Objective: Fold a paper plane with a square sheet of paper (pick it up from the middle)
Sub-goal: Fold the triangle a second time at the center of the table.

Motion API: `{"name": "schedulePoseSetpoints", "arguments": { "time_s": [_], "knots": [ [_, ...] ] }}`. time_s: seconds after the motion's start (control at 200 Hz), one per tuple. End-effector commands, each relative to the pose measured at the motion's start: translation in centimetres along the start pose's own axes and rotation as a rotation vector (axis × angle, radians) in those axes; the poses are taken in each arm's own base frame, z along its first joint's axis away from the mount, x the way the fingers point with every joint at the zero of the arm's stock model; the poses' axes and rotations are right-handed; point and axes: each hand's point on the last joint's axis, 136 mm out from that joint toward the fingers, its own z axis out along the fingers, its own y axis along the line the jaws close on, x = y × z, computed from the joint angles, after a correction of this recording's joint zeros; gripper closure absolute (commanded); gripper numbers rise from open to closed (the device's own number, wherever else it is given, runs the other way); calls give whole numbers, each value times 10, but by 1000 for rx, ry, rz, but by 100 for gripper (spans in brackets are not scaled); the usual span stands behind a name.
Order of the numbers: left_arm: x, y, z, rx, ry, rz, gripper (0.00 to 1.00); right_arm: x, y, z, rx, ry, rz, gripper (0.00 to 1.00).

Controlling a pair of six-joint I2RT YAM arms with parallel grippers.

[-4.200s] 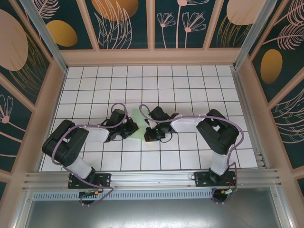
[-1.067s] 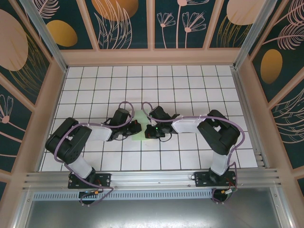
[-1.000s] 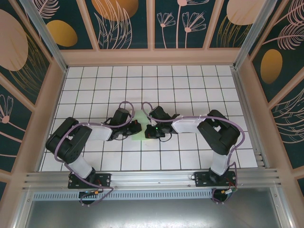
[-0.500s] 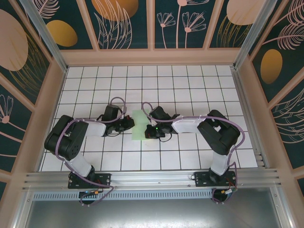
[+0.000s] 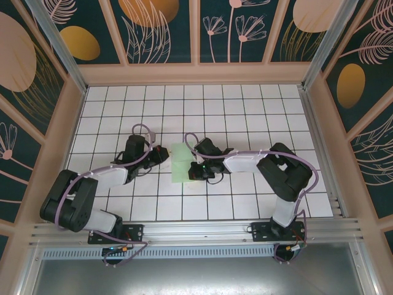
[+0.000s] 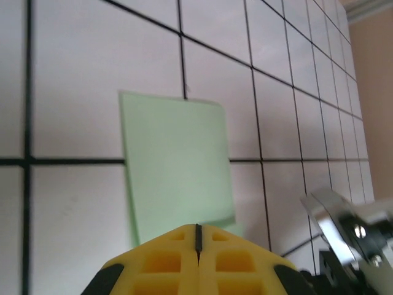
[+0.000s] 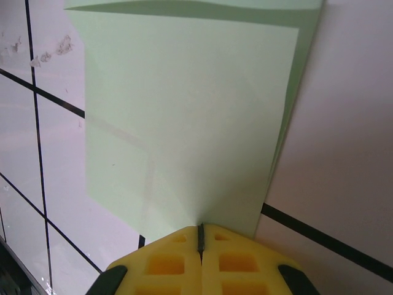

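**A:** Where is the paper (image 5: 180, 163)?

**B:** Flat on the table (image 5: 245, 110), about mid-width, between the two arms. It is folded to a narrow rectangle whose long axis runs near to far.

**A:** And the grippers?

**B:** The right gripper (image 5: 193, 171) is at the paper's right edge, toward its near end. In its wrist view the paper spreads straight ahead of the yellow fingers (image 7: 236, 258), which are pressed together with only a seam between them. The tips sit at the paper's edge. I can't tell whether they pin it down or only touch it, and nothing shows gripped between them.

**A:** The left one?

**B:** The left gripper (image 5: 162, 152) is just left of the paper's far-left corner, and apart from it. Its fingers (image 6: 163, 261) are also fully closed and hold nothing. From there the paper lies ahead, to the right in the scene.

**A:** So which arm is nearer?

**B:** The right, which is in contact. I judge the left would have to reach right across the short axis to work the next fold.

**A:** How does the sheet look?

**B:** Pale mint green and unmarked. Stacked layers show along one long edge, a folded flap casts a shadow at the end away from the right fingers, and a faint diagonal crease shows through. It is not yet a dart.
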Motion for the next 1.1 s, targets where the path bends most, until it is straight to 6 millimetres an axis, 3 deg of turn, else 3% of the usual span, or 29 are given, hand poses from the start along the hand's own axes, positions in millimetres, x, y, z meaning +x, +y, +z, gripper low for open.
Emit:
{"name": "schedulePoseSetpoints", "arguments": {
  "time_s": [0.0,0.15,0.56,1.096],
  "knots": [
    [19,-16,6,59,44,7,100,24,-27,-6,94,67,47,100],
    [29,-22,22,80,76,6,100,7,-6,-19,27,0,6,100],
    [50,0,34,40,139,-22,100,-16,23,-30,-56,-60,-12,100],
    [58,11,41,-6,187,-26,100,-43,18,3,-1,-64,3,100]
  ]
}}
